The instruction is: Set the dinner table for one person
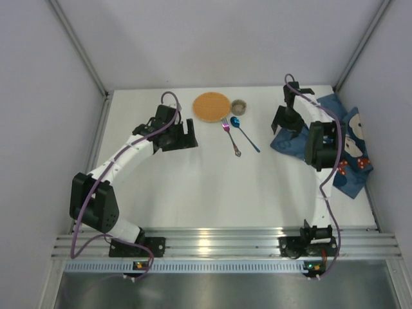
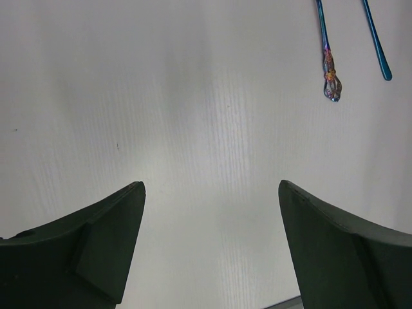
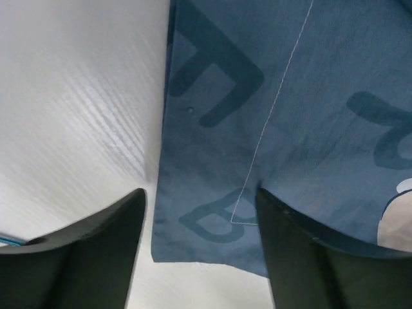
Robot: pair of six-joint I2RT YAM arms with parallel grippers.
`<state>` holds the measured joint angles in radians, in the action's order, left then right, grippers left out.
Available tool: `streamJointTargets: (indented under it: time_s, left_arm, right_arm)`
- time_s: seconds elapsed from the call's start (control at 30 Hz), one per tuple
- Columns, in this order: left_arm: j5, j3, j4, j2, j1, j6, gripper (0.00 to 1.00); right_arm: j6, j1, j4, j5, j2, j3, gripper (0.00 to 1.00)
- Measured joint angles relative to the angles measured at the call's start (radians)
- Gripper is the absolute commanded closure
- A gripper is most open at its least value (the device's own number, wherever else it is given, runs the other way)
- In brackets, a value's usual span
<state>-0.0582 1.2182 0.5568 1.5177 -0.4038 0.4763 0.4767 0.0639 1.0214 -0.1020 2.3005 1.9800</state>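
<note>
Close view down past the right gripper (image 3: 199, 192): its two dark fingers (image 3: 90, 257) stand spread apart at the bottom. Beneath lies a blue placemat (image 3: 290, 116), printed with darker blue letters and stitched with a thin white line, on the white counter (image 3: 77, 96). The placemat's near corner sits between the fingers.

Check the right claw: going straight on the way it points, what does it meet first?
The blue placemat: its edge lies between the fingers of the open right claw, white table beside it. Probably cloth first, though the gap above it is unclear.
</note>
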Motion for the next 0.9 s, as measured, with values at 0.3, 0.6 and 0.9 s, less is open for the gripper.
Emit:
streamJointTargets:
  time_s: [0.3, 0.6, 0.9]
  left_arm:
    - [0.031, -0.005, 0.035, -0.004, 0.003, -0.015, 0.1]
    - [0.031, -0.005, 0.043, -0.004, 0.004, -0.037, 0.1]
    - [0.031, -0.005, 0.044, -0.004, 0.004, -0.036, 0.1]
  right_arm:
    - [0.005, 0.012, -0.042, -0.027, -0.06, -0.155, 1.0]
    - [0.017, 0.023, -0.121, 0.039, -0.343, -0.576, 1.0]
    - [0.069, 0.135, -0.117, 0.357, -0.711, -0.749, 1.0]
